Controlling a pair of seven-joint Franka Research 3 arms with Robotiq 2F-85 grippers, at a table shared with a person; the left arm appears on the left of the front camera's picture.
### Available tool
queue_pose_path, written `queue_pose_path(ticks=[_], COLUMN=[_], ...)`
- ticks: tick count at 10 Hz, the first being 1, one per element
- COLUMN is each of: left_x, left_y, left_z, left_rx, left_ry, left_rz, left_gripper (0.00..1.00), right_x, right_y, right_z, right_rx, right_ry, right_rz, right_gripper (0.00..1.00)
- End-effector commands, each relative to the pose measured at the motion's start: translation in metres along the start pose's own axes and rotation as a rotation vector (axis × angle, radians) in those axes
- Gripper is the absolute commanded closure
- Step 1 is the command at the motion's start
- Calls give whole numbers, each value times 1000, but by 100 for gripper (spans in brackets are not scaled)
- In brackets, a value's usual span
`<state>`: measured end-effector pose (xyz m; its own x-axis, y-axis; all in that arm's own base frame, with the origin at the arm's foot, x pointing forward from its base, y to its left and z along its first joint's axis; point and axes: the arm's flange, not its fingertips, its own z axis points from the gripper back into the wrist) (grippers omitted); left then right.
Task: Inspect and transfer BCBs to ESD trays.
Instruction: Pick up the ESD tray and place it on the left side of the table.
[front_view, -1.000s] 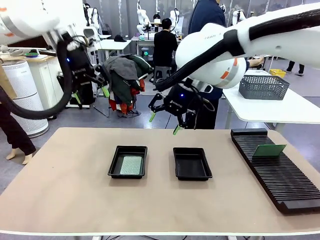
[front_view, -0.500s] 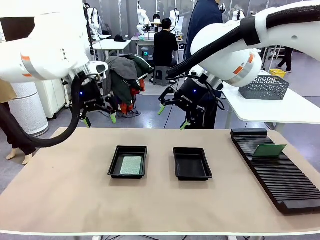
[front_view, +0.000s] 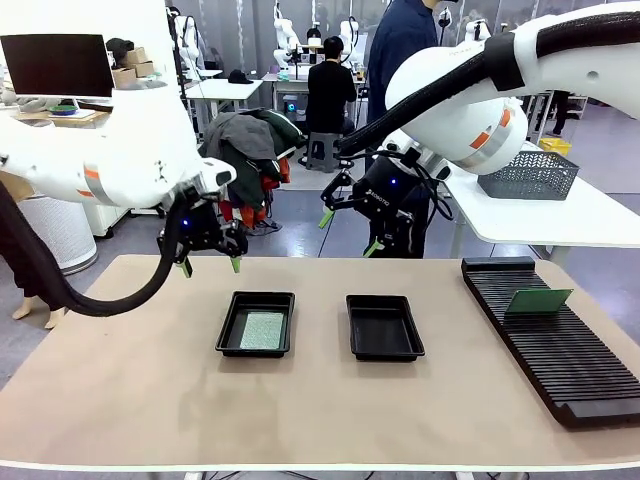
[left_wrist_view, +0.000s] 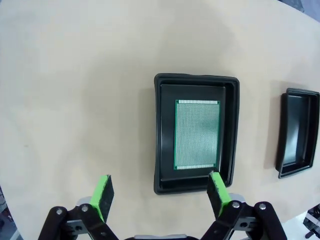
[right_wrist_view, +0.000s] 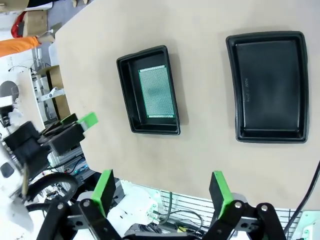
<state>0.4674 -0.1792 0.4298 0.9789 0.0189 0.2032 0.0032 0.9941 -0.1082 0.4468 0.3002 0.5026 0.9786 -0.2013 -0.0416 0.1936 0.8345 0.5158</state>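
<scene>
Two black ESD trays lie side by side mid-table. The left tray (front_view: 225, 330) (left_wrist_view: 159, 135) (right_wrist_view: 129, 95) holds a flat green BCB (front_view: 262, 330) (left_wrist_view: 196, 135) (right_wrist_view: 157, 92). The right tray (front_view: 384, 330) (left_wrist_view: 297, 132) (right_wrist_view: 270, 85) is empty. Another BCB (front_view: 538, 300) stands upright in the long black rack (front_view: 570, 360) at the right. My left gripper (front_view: 210, 266) (left_wrist_view: 161, 192) hangs open above the table's far edge, just behind the left tray, holding nothing. Over the far edge behind the right tray, my right gripper (front_view: 348, 233) (right_wrist_view: 162, 192) is open and empty, higher up.
A person in dark blue (front_view: 400, 50) stands at the far side behind my right arm. A grey wire basket (front_view: 527, 172) sits on a white side table at the right. Bare tabletop (front_view: 120, 380) spreads left and in front of the trays.
My left arm has swung down and rightward, bringing its gripper low over the far edge near the left tray. My right gripper has shifted slightly up and to the right.
</scene>
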Motion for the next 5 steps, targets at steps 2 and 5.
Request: queue_pose_path(ticks=[2, 5], left_x=[2, 0], left_y=[-9, -17], left_z=[-34, -71], left_rx=[45, 55], left_ry=[6, 24], left_rz=[-10, -19], left_gripper=[0, 0], right_x=[0, 0], right_y=[1, 1], right_z=[-1, -1], right_rx=[-3, -3], right_ry=[5, 5], right_rz=[-10, -10], right_gripper=[0, 0])
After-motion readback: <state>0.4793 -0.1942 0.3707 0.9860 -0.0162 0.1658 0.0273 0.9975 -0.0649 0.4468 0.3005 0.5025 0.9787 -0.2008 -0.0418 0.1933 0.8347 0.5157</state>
